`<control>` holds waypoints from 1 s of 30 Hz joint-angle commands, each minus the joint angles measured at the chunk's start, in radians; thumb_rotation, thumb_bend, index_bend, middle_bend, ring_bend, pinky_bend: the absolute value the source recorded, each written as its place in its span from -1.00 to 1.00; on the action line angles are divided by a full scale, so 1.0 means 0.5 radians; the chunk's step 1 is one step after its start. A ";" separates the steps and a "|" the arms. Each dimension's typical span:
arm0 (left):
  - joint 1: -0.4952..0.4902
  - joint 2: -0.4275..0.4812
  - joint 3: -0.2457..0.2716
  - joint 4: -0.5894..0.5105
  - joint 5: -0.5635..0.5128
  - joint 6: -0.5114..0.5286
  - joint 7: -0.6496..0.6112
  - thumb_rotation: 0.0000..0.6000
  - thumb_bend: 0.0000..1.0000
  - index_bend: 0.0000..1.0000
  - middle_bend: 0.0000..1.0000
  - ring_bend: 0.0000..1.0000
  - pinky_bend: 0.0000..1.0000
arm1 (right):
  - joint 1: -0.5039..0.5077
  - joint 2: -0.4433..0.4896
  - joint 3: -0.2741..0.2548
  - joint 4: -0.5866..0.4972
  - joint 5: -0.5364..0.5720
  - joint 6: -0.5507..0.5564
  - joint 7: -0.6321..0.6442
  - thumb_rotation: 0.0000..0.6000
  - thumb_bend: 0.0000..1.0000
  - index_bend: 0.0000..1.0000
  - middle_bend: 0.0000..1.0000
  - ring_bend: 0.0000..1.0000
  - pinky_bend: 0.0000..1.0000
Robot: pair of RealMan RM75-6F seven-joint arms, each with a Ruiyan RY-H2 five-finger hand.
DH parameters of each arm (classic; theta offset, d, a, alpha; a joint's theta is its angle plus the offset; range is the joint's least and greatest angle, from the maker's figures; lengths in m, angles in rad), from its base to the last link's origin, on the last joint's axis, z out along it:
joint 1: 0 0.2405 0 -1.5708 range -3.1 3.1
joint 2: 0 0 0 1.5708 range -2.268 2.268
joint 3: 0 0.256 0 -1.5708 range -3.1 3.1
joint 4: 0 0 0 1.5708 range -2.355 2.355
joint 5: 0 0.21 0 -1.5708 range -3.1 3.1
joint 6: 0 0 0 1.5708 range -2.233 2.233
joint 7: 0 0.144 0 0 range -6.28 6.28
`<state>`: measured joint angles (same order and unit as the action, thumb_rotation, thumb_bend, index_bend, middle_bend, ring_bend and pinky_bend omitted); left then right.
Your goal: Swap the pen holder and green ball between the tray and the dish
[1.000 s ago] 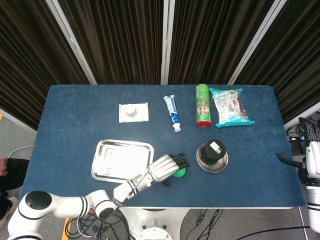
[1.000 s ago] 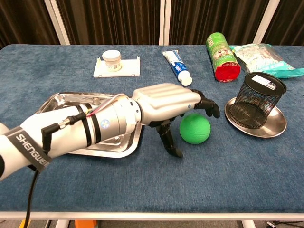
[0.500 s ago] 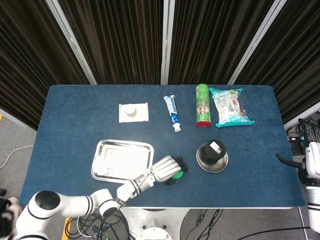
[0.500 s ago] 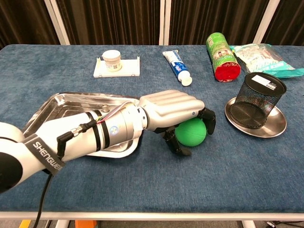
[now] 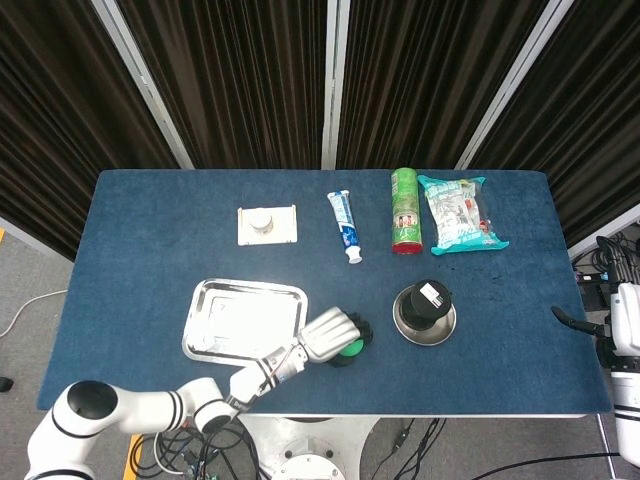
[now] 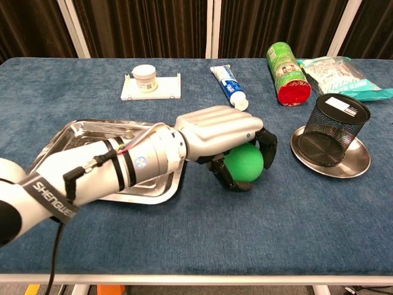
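My left hand grips the green ball just right of the silver tray, fingers curled around it; the ball looks slightly raised off the blue tablecloth. In the head view the same left hand hides most of the green ball. The black mesh pen holder stands upside down in the round metal dish at the right; the pen holder and dish also show in the head view. The tray holds nothing. My right hand is out of the chest view.
Along the far side lie a small white jar on a white card, a toothpaste tube, a green can on its side and a snack bag. Part of the right arm shows past the table's right edge.
My left hand went from hovering over the ball with spread fingers to closing around it; the ball has shifted slightly left and up in its grip.
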<state>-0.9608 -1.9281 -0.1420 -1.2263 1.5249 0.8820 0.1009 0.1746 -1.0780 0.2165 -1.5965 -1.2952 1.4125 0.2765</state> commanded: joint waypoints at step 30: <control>0.667 0.561 0.285 -0.181 -0.081 0.509 -0.075 1.00 -0.62 -0.34 -0.37 -0.50 0.12 | 0.051 -0.014 0.008 -0.163 -0.023 -0.059 -0.222 1.00 -1.00 -1.00 -0.88 -1.00 -0.68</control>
<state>-0.6281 -1.6436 0.0004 -1.3198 1.4805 1.1334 0.0668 0.2002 -1.0848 0.2207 -1.6777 -1.3066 1.3833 0.1653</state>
